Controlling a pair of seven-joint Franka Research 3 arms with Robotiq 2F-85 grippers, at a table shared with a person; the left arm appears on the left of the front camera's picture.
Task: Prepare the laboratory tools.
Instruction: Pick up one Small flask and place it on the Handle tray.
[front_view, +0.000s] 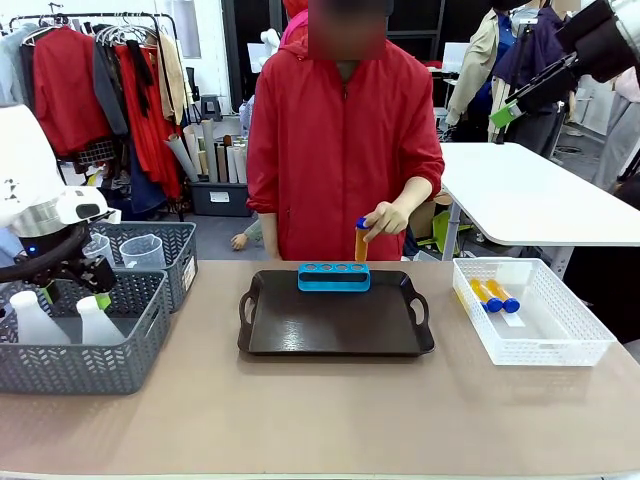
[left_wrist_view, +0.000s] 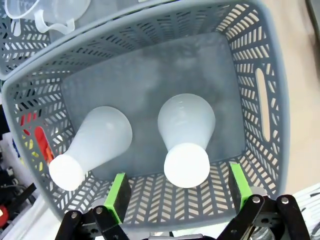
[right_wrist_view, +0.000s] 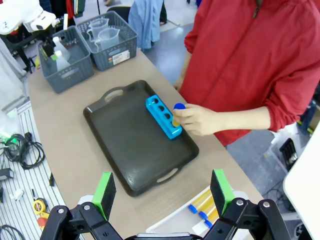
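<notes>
My left gripper hangs open over a grey basket, its green pads either side of the cap of one translucent white flask. A second flask leans beside it. From the front, the left gripper sits just above the flasks. The person's hand holds a blue-capped orange tube over the right end of the blue rack, which stands on the dark tray. My right gripper is open, high up at the right, holding nothing.
Clear measuring jugs stand in a second grey basket behind the first. A white lattice bin at the right holds three more tubes. Bare tabletop runs along the front edge. A white table stands behind at the right.
</notes>
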